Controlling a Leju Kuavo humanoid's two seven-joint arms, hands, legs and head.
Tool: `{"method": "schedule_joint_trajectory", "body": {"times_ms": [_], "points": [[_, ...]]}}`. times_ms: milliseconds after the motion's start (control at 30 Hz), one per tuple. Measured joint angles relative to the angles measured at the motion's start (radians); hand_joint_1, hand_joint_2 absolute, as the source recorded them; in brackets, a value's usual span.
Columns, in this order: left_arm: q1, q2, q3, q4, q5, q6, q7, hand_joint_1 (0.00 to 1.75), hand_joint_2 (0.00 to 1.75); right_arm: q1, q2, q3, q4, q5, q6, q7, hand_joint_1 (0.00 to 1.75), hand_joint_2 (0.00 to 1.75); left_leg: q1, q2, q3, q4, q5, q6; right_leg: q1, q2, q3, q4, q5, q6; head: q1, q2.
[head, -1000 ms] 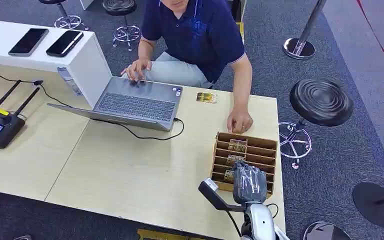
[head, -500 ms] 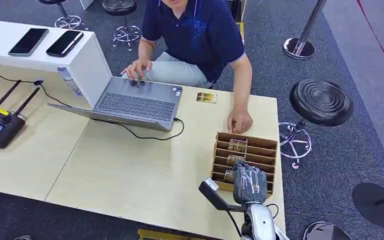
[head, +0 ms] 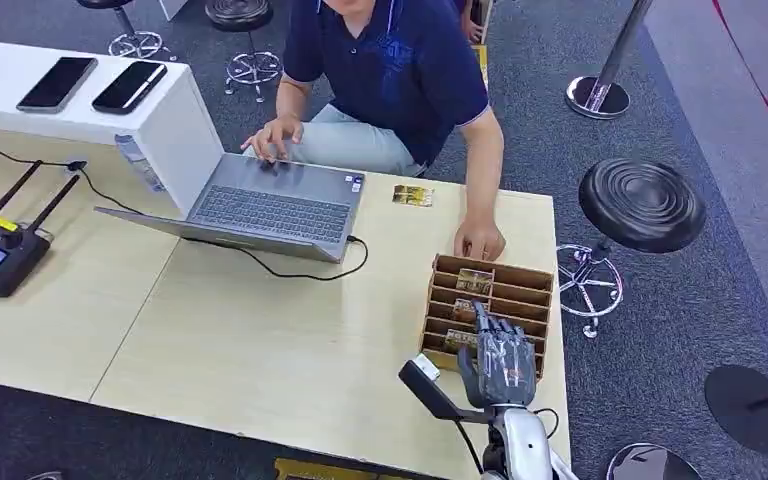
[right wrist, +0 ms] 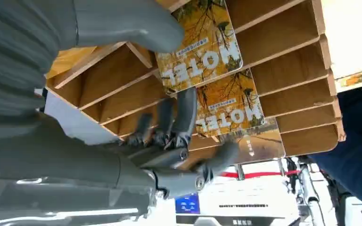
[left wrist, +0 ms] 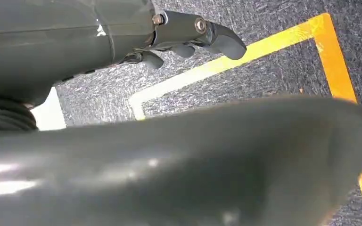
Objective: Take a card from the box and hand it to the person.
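Upright in the slots of the wooden box (head: 490, 312) stand three cards; the nearest card (right wrist: 199, 41), printed MOTEL, leans in its slot with its upper edge exposed. Judged thin, light, stiff and glossy, so likely slippery; best pinched by that exposed edge, thumb on one face, fingers on the other. Right hand (head: 501, 355) hovers over the box's near slots, fingers spread and holding nothing, thumb just beside the card's face. Person's hand (head: 480, 240) rests on the table at the box's far edge. Left hand (left wrist: 188, 37) hangs above carpet; it holds nothing.
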Motion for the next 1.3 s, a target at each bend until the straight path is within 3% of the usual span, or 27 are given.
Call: {"method": "schedule_joint_trajectory", "body": {"times_ms": [133, 200, 233, 300, 333, 400, 467, 533, 600, 633, 700, 733, 767, 900, 1200, 1267, 1300], "points": [[0.0, 0.0, 0.0, 0.0, 0.0, 0.0, 0.0, 0.0, 0.0, -0.002, 0.0, -0.001, -0.006, -0.006, -0.001, -0.002, 0.44, 1.75, 0.0, 0.0, 0.001, 0.0, 0.0, 0.0, 0.0, 0.0, 0.0, 0.0, 0.0, 0.0, 0.0, 0.0], [0.0, 0.0, 0.0, 0.0, 0.0, 0.0, 0.0, 0.0, 0.0, -0.002, 0.0, -0.001, -0.008, -0.01, -0.002, -0.003, 0.7, 1.75, 0.0, 0.0, 0.001, 0.0, 0.0, 0.0, 0.0, 0.0, 0.0, 0.0, 0.0, 0.0, 0.0, 0.0], [0.0, 0.0, 0.0, 0.0, 0.0, 0.0, 0.001, 0.0, 0.0, -0.002, 0.0, -0.001, -0.008, -0.013, -0.004, -0.004, 0.7, 1.75, 0.0, 0.0, 0.001, 0.0, 0.0, 0.0, 0.0, 0.0, 0.0, 0.0, 0.0, 0.0, 0.0, 0.0], [0.0, 0.0, 0.0, 0.0, 0.0, -0.001, 0.001, 0.0, 0.0, 0.0, 0.0, -0.001, -0.008, -0.019, -0.008, -0.007, 1.08, 1.75, 0.0, 0.0, 0.001, 0.0, 0.0, 0.0, 0.0, 0.0, 0.0, 0.0, 0.0, 0.0, 0.0, 0.0], [0.0, 0.0, 0.0, 0.0, 0.0, -0.001, 0.001, 0.0, 0.0, 0.002, 0.0, 0.0, -0.008, -0.024, -0.01, -0.008, 1.08, 1.75, 0.0, 0.0, 0.0, 0.0, 0.0, 0.0, 0.0, 0.0, 0.0, 0.0, 0.0, 0.0, 0.0, 0.0], [0.001, 0.0, 0.0, 0.0, 0.0, -0.001, 0.001, 0.0, 0.0, 0.004, 0.0, 0.0, -0.008, -0.031, -0.012, -0.011, 1.27, 1.75, 0.0, 0.0, 0.0, 0.0, 0.0, 0.0, 0.0, 0.0, 0.0, 0.0, 0.0, 0.0, 0.0, 0.0], [0.001, 0.0, 0.0, 0.0, 0.0, -0.001, 0.0, 0.0, 0.0, 0.004, 0.0, -0.001, -0.012, -0.041, -0.015, -0.016, 1.31, 1.75, 0.0, 0.0, 0.0, 0.0, 0.0, 0.0, 0.0, 0.0, 0.0, 0.0, 0.0, 0.0, 0.0, 0.0], [0.002, 0.0, 0.001, 0.0, 0.001, 0.0, -0.001, 0.0, 0.0, 0.005, 0.0, -0.001, -0.021, -0.054, -0.025, -0.018, 1.31, 1.75, 0.0, 0.0, 0.0, 0.0, 0.0, 0.0, 0.0, 0.0, 0.0, 0.0, 0.0, 0.0, 0.0, 0.0], [0.002, 0.0, 0.001, 0.0, 0.007, 0.0, -0.005, 0.0, 0.0, 0.007, 0.0, -0.001, -0.036, -0.074, -0.043, -0.02, 1.12, 1.75, 0.0, 0.0, 0.0, 0.0, 0.0, 0.0, 0.0, 0.0, 0.0, 0.0, 0.0, 0.0, 0.0, 0.0], [0.002, 0.0, 0.001, 0.0, 0.015, 0.002, -0.008, 0.0, 0.0, 0.009, 0.0, -0.002, -0.046, -0.105, -0.057, -0.03, 1.12, 1.75, 0.0, 0.0, 0.0, 0.0, 0.0, 0.0, 0.0, 0.0, 0.0, 0.0, 0.0, 0.0, 0.0, 0.0], [0.005, 0.0, 0.001, 0.0, 0.019, 0.003, -0.013, 0.0, 0.0, 0.012, -0.002, -0.003, -0.089, -0.195, -0.081, -0.053, 0.73, 1.75, 0.0, 0.0, 0.0, 0.0, 0.0, 0.0, 0.0, 0.0, 0.0, 0.0, 0.0, 0.0, 0.0, 0.0], [0.007, 0.001, 0.002, 0.0, 0.019, 0.003, -0.015, 0.0, 0.0, 0.012, -0.003, -0.005, -0.113, -0.229, -0.083, -0.06, 0.72, 1.75, 0.0, 0.0, 0.0, 0.0, 0.0, 0.0, 0.0, 0.0, 0.0, 0.0, 0.0, 0.0, 0.0, 0.0], [0.009, 0.002, 0.002, 0.0, 0.022, 0.003, -0.018, 0.0, 0.0, 0.012, -0.005, -0.006, -0.136, -0.248, -0.084, -0.063, 0.52, 1.75, 0.0, 0.0, 0.0, 0.0, 0.0, 0.0, 0.0, 0.0, 0.0, 0.0, 0.0, 0.0, 0.0, 0.0], [0.018, 0.003, 0.006, 0.0, 0.036, 0.004, -0.029, 0.0, 0.0, 0.013, -0.018, -0.018, -0.247, -0.348, -0.082, -0.076, 0.28, 1.75, 0.0, 0.0, 0.0, 0.0, 0.0, 0.0, 0.0, 0.0, 0.0, 0.0, 0.0, 0.0, 0.0, 0.0], [0.025, 0.003, 0.01, 0.0, 0.05, 0.005, -0.04, 0.0, 0.0, 0.015, -0.051, -0.022, -0.423, -0.443, -0.059, -0.108, 0.35, 1.75, 0.0, 0.0, 0.0, 0.0, 0.0, 0.0, 0.0, 0.0, 0.0, 0.0, 0.0, 0.0, 0.0, 0.0], [0.025, 0.003, 0.01, 0.0, 0.052, 0.005, -0.041, 0.0, 0.0, 0.015, -0.055, -0.022, -0.446, -0.447, -0.037, -0.108, 0.38, 1.75, 0.0, 0.0, 0.0, 0.0, 0.0, 0.0, 0.0, 0.0, 0.0, 0.0, 0.0, 0.0, 0.0, 0.0], [0.025, 0.003, 0.01, 0.0, 0.052, 0.006, -0.041, 0.0, 0.0, 0.015, -0.057, -0.021, -0.454, -0.447, -0.024, -0.107, 0.49, 1.75, 0.0, 0.0, 0.0, 0.0, 0.0, 0.0, 0.0, 0.0, 0.0, 0.0, 0.0, 0.0, 0.0, 0.0]]}}
